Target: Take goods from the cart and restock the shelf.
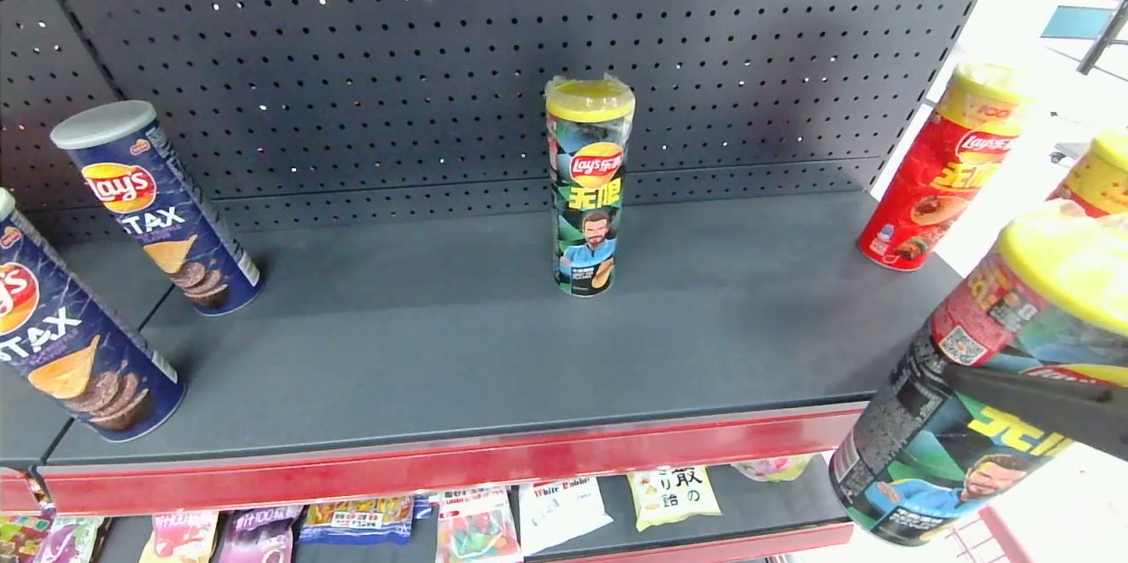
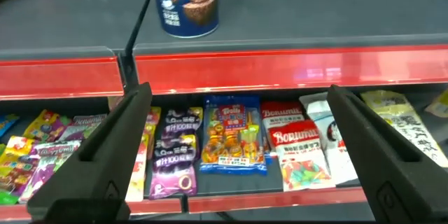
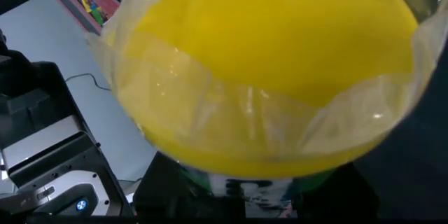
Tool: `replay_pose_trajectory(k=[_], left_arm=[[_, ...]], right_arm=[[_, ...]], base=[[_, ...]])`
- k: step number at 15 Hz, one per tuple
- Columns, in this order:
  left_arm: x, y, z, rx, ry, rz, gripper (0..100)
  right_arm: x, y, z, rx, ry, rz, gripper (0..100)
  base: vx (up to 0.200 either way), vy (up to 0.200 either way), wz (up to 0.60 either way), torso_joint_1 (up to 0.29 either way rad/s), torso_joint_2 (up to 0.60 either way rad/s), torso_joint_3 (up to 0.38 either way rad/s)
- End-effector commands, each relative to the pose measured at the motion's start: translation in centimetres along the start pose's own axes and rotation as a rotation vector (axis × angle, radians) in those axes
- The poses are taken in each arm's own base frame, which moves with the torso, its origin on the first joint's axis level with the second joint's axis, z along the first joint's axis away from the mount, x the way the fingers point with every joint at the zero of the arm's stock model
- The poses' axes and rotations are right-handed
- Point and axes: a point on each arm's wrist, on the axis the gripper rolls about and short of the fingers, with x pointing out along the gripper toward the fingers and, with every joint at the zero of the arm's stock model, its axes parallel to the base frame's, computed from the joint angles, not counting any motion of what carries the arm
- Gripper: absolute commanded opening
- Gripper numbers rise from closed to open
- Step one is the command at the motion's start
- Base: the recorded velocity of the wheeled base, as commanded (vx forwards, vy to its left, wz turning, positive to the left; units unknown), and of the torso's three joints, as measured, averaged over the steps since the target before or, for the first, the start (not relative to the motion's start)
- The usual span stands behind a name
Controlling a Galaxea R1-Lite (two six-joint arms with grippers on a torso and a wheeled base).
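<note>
**Right gripper holding chip can at shelf's right end, left gripper empty**

Left gripper point(image 2: 238, 91): fingers spread wide, nothing between them, facing the red shelf lip above the snack bags point(image 2: 231, 140) on the lower tier. Upper shelf point(image 1: 441, 351), left to right: two blue cans point(image 1: 163, 211) upright at the left end, a green-black can point(image 1: 589, 184) upright mid-shelf near the pegboard, a red can point(image 1: 943, 166) at the right end. Right gripper point(image 1: 978, 382) is clamped on a yellow-lidded chip can point(image 1: 916, 457), tilted, off the shelf's front right corner, not touching the board.
</note>
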Motion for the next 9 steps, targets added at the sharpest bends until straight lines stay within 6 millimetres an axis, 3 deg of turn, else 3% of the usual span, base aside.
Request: replay_pose_trajectory(k=[1,6,9], left_arm=[[0.0,0.0,0.0,0.000,0.001,0.000,100],[0.2,0.0,0.1,0.003,0.029,-0.014,100],[0.1,-0.2,0.2,0.067,0.014,-0.125,100]], right_arm=[[0.1,-0.1,0.0,0.000,0.002,0.004,0],[0.9,-0.2,0.5,-0.016,-0.004,0.023,0],[2.9,-1.6,1.3,-0.047,-0.037,-0.096,0]], base=[[0.000,0.000,0.00,0.000,0.00,0.000],[0.000,0.000,0.00,0.000,0.00,0.000],[0.000,0.000,0.00,0.000,0.00,0.000]])
